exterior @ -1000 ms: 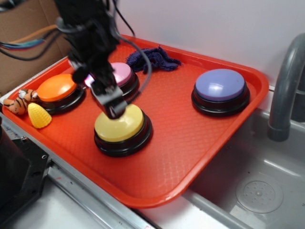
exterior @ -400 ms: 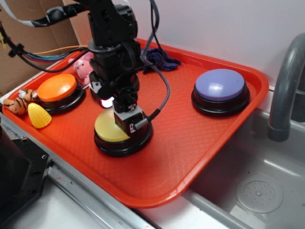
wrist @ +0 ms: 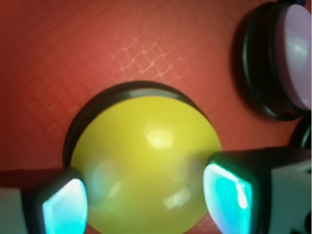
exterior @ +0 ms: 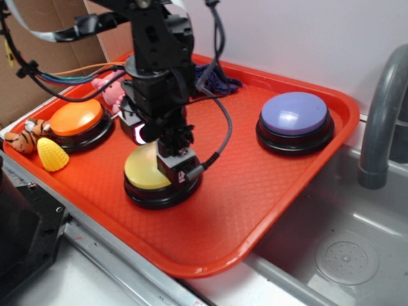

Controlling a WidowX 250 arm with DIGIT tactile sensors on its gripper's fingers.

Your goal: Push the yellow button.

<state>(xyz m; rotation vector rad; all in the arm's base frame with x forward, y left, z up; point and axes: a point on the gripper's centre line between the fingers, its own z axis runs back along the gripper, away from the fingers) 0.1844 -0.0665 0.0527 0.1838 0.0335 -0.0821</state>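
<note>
The yellow button (exterior: 143,169), a glossy dome on a black base, sits at the front of the red tray (exterior: 255,185). My gripper (exterior: 177,167) points straight down at the dome's right half and looks to be touching it or just above it. In the wrist view the yellow button (wrist: 146,161) fills the lower middle. My gripper (wrist: 146,201) is open, one cyan-lit pad (wrist: 64,207) at the dome's left edge and the other at its right edge. The arm hides the dome's right side in the exterior view.
On the tray stand an orange button (exterior: 76,118), a purple button (exterior: 294,115) and a pink button (wrist: 292,53). A corn toy (exterior: 52,155), tiger toy (exterior: 25,137), pink toy (exterior: 111,89) and dark cloth (exterior: 217,80) lie along its edges. A sink (exterior: 344,248) and faucet (exterior: 382,108) are at right.
The arm has swung upright and come down from the dome's back edge onto the yellow button. Since 0.4 s ago it has sunk slightly lower.
</note>
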